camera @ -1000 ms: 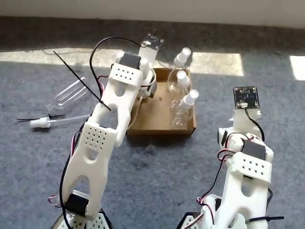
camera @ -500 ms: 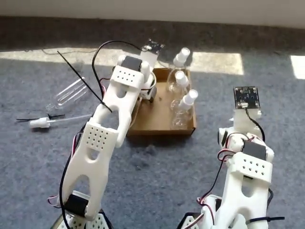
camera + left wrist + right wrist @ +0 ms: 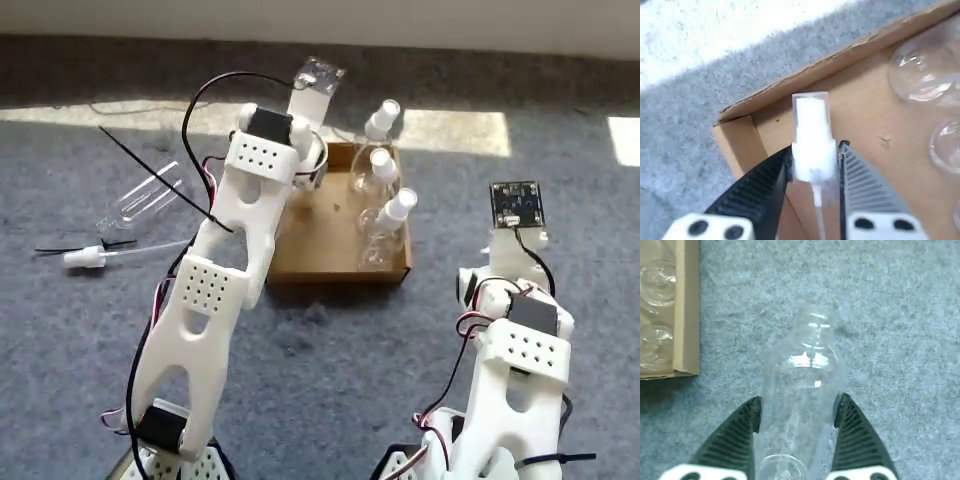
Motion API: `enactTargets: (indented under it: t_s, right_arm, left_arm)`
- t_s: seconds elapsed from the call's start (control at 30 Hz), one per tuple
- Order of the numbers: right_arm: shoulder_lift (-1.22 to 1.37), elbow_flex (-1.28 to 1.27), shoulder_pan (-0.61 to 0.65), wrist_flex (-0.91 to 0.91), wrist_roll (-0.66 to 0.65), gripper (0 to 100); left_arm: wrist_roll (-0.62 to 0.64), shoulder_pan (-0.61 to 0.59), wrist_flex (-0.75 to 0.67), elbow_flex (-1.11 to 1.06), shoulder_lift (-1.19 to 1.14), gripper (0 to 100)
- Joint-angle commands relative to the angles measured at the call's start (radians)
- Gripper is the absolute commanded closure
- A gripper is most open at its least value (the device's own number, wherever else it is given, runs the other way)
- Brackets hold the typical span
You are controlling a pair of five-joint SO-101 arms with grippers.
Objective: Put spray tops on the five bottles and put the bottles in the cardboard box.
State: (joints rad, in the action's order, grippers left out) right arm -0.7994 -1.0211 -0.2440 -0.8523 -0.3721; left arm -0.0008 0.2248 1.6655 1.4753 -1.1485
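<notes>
My left gripper [image 3: 815, 148] is shut on a white spray top [image 3: 812, 130] whose thin dip tube hangs down between the fingers. It hovers over the far left corner of the cardboard box [image 3: 765, 92]. In the high view this gripper [image 3: 308, 170] is above the box's [image 3: 320, 250] far left part. Three capped clear bottles [image 3: 382, 205] stand along the box's right side. My right gripper [image 3: 799, 400] is shut on an open-necked clear bottle [image 3: 805, 370] just above the carpet, right of the box [image 3: 686, 315].
A clear bottle [image 3: 140, 197] without a top lies on the grey carpet left of the box. A loose spray top [image 3: 88, 257] with its long tube lies in front of it. The right arm [image 3: 515, 340] stays at the near right.
The left arm has shifted slightly back and up over the box, now gripping the spray top. The right arm has not moved.
</notes>
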Motion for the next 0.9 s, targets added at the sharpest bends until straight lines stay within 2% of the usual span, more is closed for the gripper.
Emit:
enactTargets:
  t_s: [0.0,0.27,0.6,0.77,0.87]
  right_arm:
    - [-0.008,0.012,-0.013,0.013,-0.006,96.8]
    - [-0.008,0.015,-0.013,0.013,-0.006,97.8]
    - [-0.064,0.062,-0.010,0.015,-0.008,99.4]
    - [-0.278,0.168,0.007,-0.028,-0.002,99.4]
    - [-0.384,0.278,0.157,-0.193,0.034,99.4]
  left_arm:
    - [0.005,0.001,0.081,0.197,0.019,88]
    - [0.008,-0.073,0.089,0.157,0.268,88]
    - [0.011,-0.228,0.097,0.133,0.737,88]
    - [0.011,-0.308,0.097,-0.128,1.017,88]
    - [0.011,-0.320,0.095,-0.354,1.211,88]
